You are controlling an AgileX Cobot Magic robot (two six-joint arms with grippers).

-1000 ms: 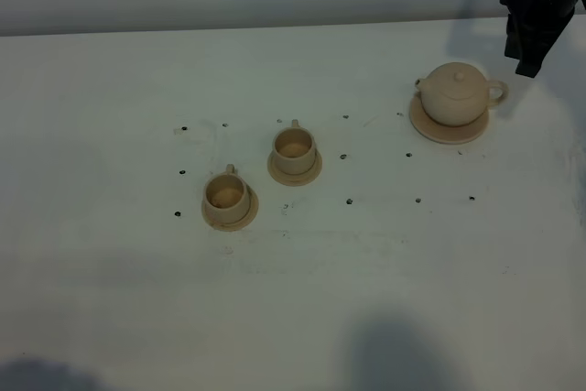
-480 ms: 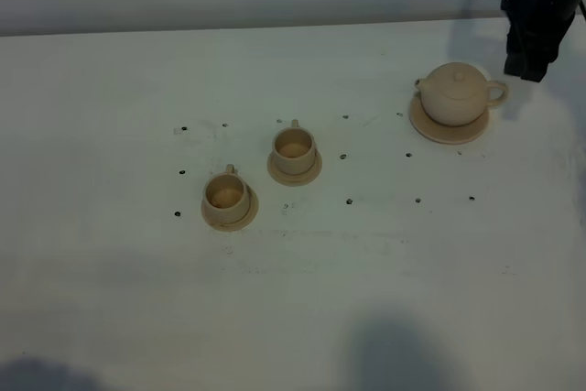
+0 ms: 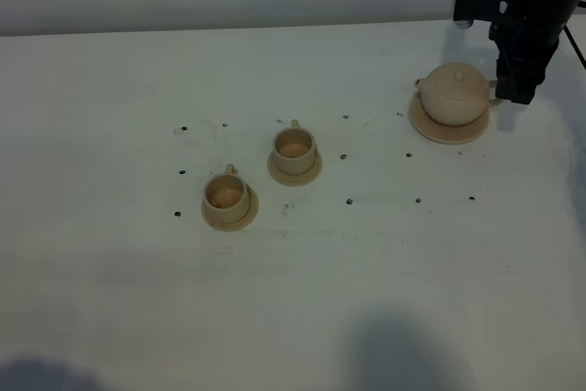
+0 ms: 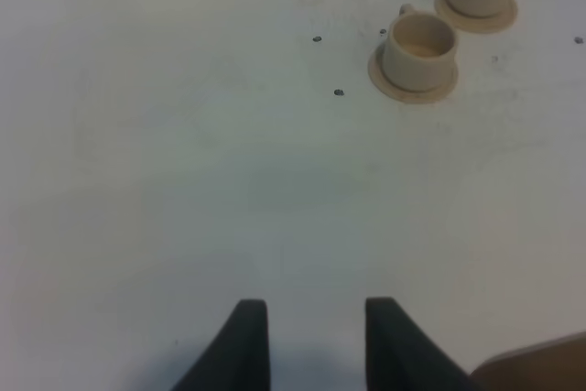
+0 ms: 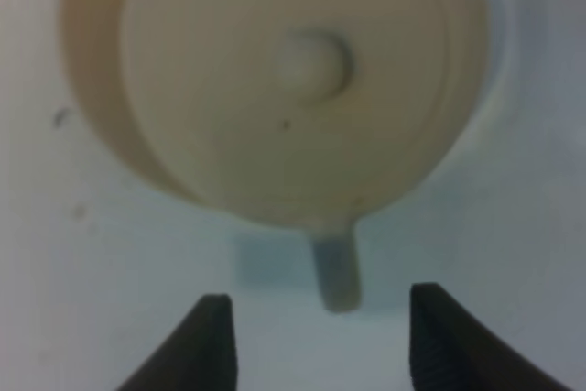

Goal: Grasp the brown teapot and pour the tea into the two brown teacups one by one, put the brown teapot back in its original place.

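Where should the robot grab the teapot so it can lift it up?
Probably by the loop handle, the thin part sticking out of the brown teapot opposite its spout. The round body looks too wide to pinch. Come in from the handle side: the right tool is already there, open, one finger on either side of the handle, not touching it.

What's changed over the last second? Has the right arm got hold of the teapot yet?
Not yet. The right gripper has come down from above the table's far right corner to the teapot, and its open jaws now stand either side of the handle without closing on it. The teapot has stayed on its coaster, both teacups are unmoved, and the left gripper stays idle.
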